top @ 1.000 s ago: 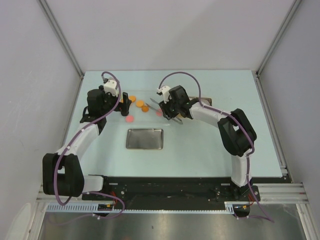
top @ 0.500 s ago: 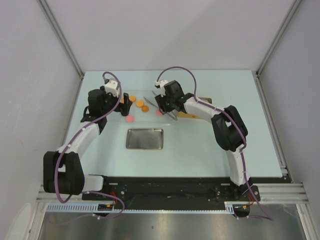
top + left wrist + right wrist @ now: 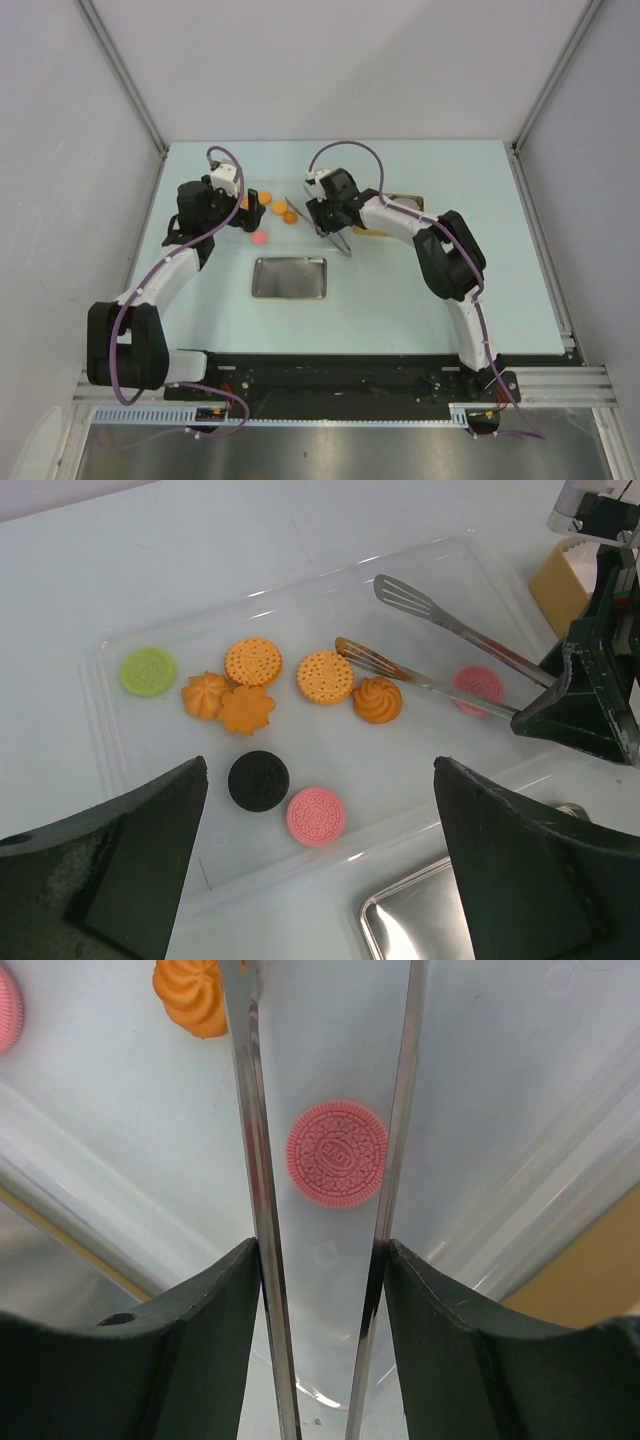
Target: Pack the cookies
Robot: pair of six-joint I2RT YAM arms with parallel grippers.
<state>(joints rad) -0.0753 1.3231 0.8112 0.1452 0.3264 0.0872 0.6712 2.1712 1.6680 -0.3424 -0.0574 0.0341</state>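
Several cookies lie in a clear plastic tray [image 3: 110,745]: a green one [image 3: 148,670], orange ones [image 3: 253,661], a black one [image 3: 258,780] and a pink one [image 3: 316,815]. My left gripper [image 3: 320,770] hangs open above the tray's near edge, holding nothing. My right gripper [image 3: 322,1245] is shut on metal tongs [image 3: 252,1110]. The tongs' two arms straddle another pink cookie [image 3: 338,1152] lying flat on the tray, apart from both arms. From above, the right gripper [image 3: 325,215] sits at the tray's right end and the left gripper [image 3: 255,212] at its left.
A shallow metal tray [image 3: 290,277] lies on the table just in front of the cookie tray. A tan box [image 3: 560,580] stands to the right, behind the right gripper. An orange swirl cookie [image 3: 192,1000] lies near the tongs' tips.
My right arm has turned a little over the cookie tray with the tongs, and the tongs' arms have spread a little wider. The left arm has stayed still.
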